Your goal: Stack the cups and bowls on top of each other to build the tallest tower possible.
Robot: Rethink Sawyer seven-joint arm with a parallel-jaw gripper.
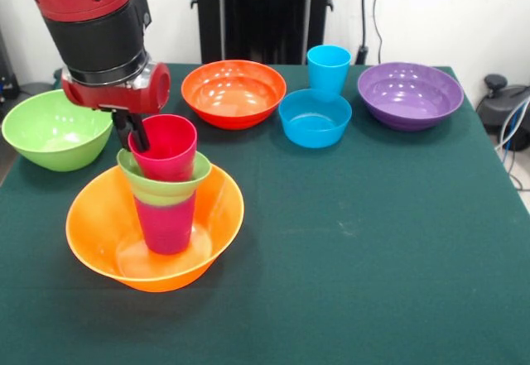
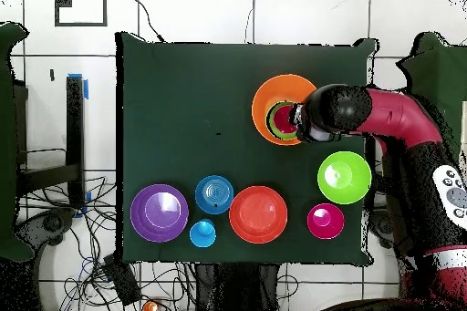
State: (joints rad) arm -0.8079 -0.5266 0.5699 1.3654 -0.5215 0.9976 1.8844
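The tower stands in the large orange bowl [image 1: 99, 224] at the front left. An upright purple-magenta cup [image 1: 166, 226] carries a small lime green bowl [image 1: 166, 186], and a red-pink cup [image 1: 166, 146] sits upright in it. My gripper [image 1: 141, 140] comes down at the cup's left rim and is shut on it. Overhead, the arm's end covers the right side of the orange bowl [image 2: 264, 98]. The sky blue cup [image 1: 328, 67] stands behind the small blue bowl [image 1: 315, 118].
A large lime green bowl [image 1: 55, 130] sits at the left edge. A red-orange bowl [image 1: 233, 92] and a purple bowl [image 1: 410, 93] sit at the back. Overhead, a small pink-red bowl [image 2: 326, 221] lies near the robot's base; the arm hides it in the front view.
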